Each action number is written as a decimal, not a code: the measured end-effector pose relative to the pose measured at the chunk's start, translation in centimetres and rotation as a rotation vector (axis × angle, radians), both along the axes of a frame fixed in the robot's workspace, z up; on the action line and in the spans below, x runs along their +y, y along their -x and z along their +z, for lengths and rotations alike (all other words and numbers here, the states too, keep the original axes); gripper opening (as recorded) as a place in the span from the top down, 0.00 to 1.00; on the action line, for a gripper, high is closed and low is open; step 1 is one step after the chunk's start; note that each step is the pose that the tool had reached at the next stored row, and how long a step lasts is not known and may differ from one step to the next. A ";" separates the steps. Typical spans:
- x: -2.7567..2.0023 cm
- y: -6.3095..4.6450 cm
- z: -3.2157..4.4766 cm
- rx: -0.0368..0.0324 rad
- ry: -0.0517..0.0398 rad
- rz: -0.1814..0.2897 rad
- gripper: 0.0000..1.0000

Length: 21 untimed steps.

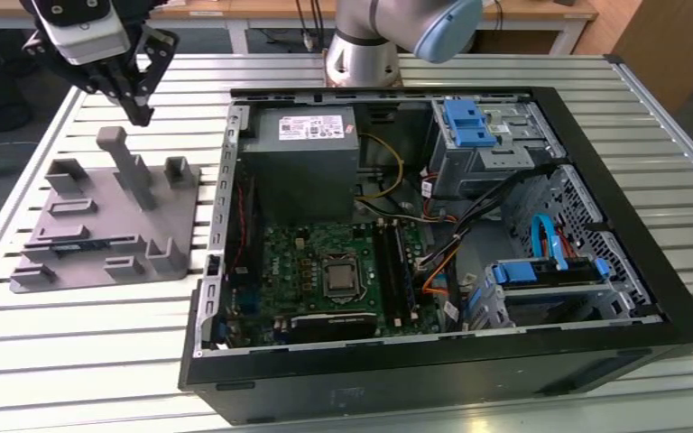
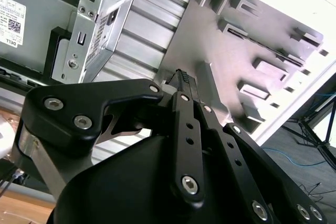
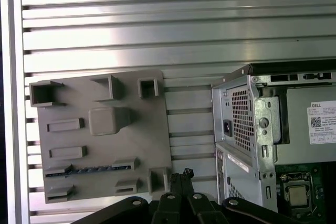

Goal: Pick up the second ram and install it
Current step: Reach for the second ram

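Note:
The second ram (image 3: 86,170) is a thin dark stick standing on edge in a slot of the grey tray (image 3: 131,129); in the exterior view the ram (image 1: 72,245) sits near the tray's (image 1: 106,230) front left. My gripper (image 1: 142,113) hangs well above the tray's far side, apart from the ram. Its black fingers meet at the tips in both wrist views, with nothing between them. In the second wrist view the gripper (image 2: 184,77) points down over the tray (image 2: 220,51), near its tall post. In the first wrist view the gripper (image 3: 181,174) shows between the tray and the computer case.
An open computer case (image 1: 635,298) lies at the exterior view's right, with the motherboard (image 1: 322,271), its long black memory slots (image 1: 397,271) and the grey power supply (image 1: 304,162) exposed. The tray's tall post (image 1: 124,167) stands upright. The arm's base (image 1: 364,54) is behind the case.

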State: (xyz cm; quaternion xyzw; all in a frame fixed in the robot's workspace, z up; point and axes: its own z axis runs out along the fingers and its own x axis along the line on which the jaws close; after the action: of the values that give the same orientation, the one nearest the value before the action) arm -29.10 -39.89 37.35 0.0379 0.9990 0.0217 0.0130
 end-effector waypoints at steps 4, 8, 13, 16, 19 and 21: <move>0.00 0.3 -0.12 -0.0001 -0.0001 0.000 0.90; 0.00 0.6 -0.24 0.0000 0.0000 0.000 0.90; 0.00 1.0 -0.44 -0.0002 -0.0002 0.000 0.90; 0.00 1.2 -0.58 -0.0001 -0.0001 0.000 0.90; 0.00 1.4 -0.69 0.0000 0.0000 0.000 0.90; 0.00 1.5 -0.76 -0.0001 -0.0001 0.000 0.90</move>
State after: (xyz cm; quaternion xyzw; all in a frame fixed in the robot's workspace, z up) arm -30.63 -39.90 36.59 0.0379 0.9990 0.0217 0.0131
